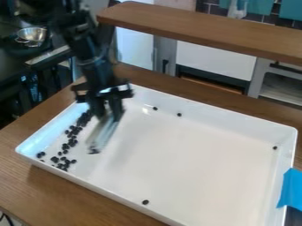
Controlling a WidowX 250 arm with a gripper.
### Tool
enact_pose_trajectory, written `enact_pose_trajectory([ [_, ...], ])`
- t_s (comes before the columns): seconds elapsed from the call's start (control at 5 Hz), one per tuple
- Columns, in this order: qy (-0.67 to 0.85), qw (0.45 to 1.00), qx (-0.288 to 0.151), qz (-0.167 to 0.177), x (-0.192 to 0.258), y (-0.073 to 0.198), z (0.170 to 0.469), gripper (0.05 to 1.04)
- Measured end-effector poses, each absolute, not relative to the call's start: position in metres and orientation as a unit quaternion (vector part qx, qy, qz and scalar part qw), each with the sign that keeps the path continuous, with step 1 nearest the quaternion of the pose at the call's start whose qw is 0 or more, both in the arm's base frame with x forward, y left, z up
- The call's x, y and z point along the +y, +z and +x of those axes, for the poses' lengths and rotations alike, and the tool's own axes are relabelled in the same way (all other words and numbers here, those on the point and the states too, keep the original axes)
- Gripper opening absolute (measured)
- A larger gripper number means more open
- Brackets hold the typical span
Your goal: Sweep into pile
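My gripper point(108, 109) hangs over the left part of the white tray point(194, 154), shut on a pale sweeping tool point(103, 132) that slants down and toward the near left. The tool's lower end is low over the tray floor, with a dark spot beside its tip. Dark beans point(66, 146) lie in a loose band along the tray's left side, from behind the gripper down to the near left corner, where several cluster. Single beans lie apart: two by the far wall point(179, 114), one near the right wall point(275, 148) and one by the near edge point(145, 202).
The tray's raised walls enclose the work on a wooden table point(59, 190). Blue tape point(291, 189) covers part of the right rim. A wooden shelf point(200, 31) crosses above the far side. In the left background stands a metal bowl point(32, 35).
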State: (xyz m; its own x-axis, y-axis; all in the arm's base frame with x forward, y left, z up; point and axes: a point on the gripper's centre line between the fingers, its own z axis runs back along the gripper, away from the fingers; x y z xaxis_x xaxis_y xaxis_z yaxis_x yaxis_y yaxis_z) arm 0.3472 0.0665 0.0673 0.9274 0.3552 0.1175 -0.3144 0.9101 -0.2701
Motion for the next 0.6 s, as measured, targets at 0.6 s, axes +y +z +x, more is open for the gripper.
enact_pose_trajectory([
  [0.6, 0.189, 0.969, -0.096, -0.13, -0.081, 0.062, 0.36, 0.37],
])
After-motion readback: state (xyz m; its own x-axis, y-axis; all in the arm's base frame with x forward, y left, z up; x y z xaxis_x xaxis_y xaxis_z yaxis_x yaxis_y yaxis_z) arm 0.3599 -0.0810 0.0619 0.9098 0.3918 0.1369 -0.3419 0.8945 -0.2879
